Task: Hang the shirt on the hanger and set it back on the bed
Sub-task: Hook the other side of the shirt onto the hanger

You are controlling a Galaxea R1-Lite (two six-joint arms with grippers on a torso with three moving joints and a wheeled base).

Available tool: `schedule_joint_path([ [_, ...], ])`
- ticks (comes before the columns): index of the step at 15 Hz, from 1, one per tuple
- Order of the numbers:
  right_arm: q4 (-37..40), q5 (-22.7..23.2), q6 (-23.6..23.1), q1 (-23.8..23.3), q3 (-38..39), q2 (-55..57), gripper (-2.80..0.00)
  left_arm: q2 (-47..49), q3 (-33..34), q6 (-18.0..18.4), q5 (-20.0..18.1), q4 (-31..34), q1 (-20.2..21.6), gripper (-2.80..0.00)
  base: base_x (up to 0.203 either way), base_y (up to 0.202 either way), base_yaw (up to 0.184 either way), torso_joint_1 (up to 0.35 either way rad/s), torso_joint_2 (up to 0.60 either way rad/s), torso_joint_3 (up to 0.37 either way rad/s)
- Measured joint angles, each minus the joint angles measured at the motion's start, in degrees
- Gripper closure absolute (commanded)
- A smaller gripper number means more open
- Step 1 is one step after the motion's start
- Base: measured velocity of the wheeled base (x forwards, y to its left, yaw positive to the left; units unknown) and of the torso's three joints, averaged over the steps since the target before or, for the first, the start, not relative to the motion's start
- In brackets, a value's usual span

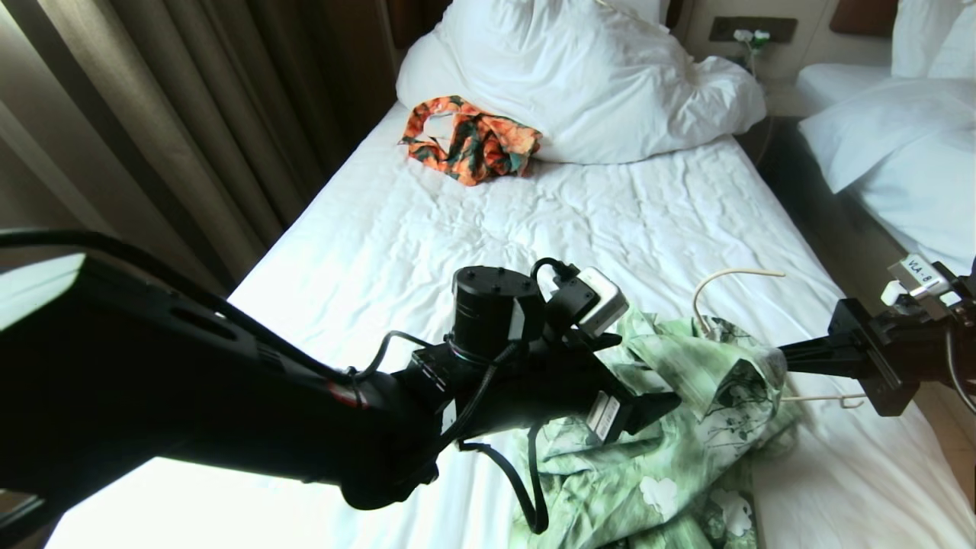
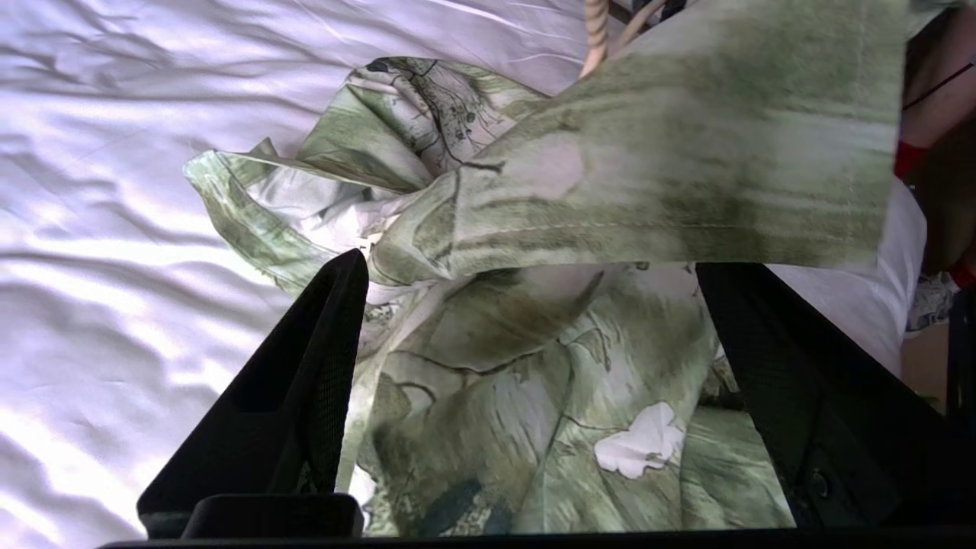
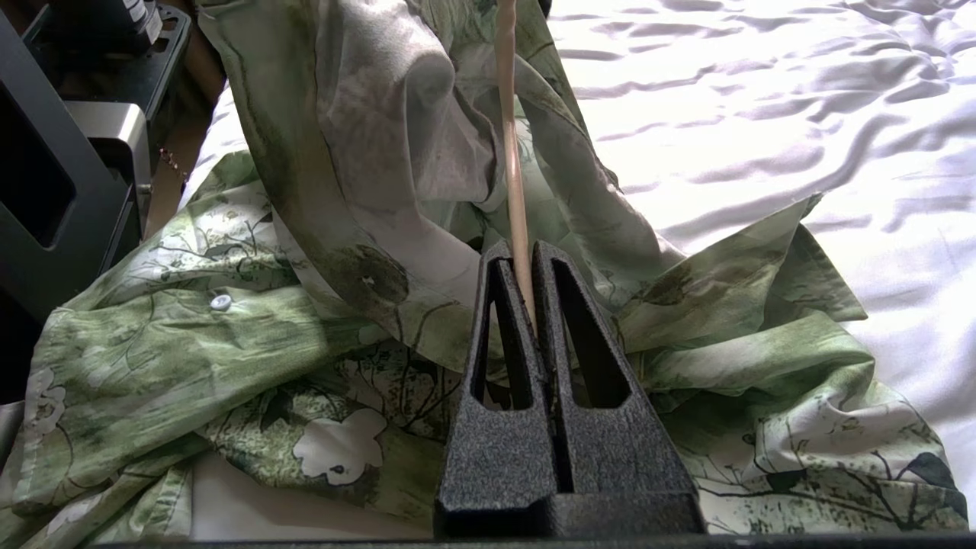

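Observation:
The green-and-white flowered shirt (image 1: pixel 686 427) lies crumpled on the bed (image 1: pixel 457 229) near its front right, partly draped over the cream hanger (image 1: pixel 717 278). The hanger's hook sticks up behind the cloth. My right gripper (image 1: pixel 785 357) reaches in from the right and is shut on the hanger's thin bar (image 3: pixel 509 114), with shirt folds (image 3: pixel 191 328) on both sides of it (image 3: pixel 522 252). My left gripper (image 1: pixel 648 381) hovers over the shirt's left part. It (image 2: pixel 530 267) is open, with shirt cloth (image 2: pixel 534 396) under and between the fingers, none of it gripped. A lifted fold crosses in front of the fingertips.
An orange-and-dark-green garment (image 1: pixel 473 141) lies near the white duvet and pillow (image 1: pixel 595 84) at the head of the bed. Brown curtains (image 1: pixel 152 114) hang along the left. A second white bed (image 1: pixel 907 145) stands to the right across a narrow gap (image 1: pixel 839 221).

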Motion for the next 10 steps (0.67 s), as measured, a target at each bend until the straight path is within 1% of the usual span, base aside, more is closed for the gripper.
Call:
schedule_joint_path([
  [5, 0.0, 0.0, 0.0, 0.1, 0.1, 0.3, 0.0, 5.1, -4.7, 2.1, -0.2, 0.2, 0.7, -2.8, 0.0, 0.0, 0.0, 0.0, 0.0, 0.0],
  [8, 0.0, 0.0, 0.0, 0.1, 0.1, 0.2, 0.0, 8.0, -8.4, 2.4, -0.1, 0.6, -0.1, -2.8, 0.0, 0.0, 0.0, 0.0, 0.0, 0.0],
  [10, 0.0, 0.0, -0.1, -0.1, 0.3, 0.0, 0.0, 9.7, -11.4, 3.3, 0.0, 1.5, -0.7, -2.8, 0.0, 0.0, 0.0, 0.0, 0.0, 0.0],
])
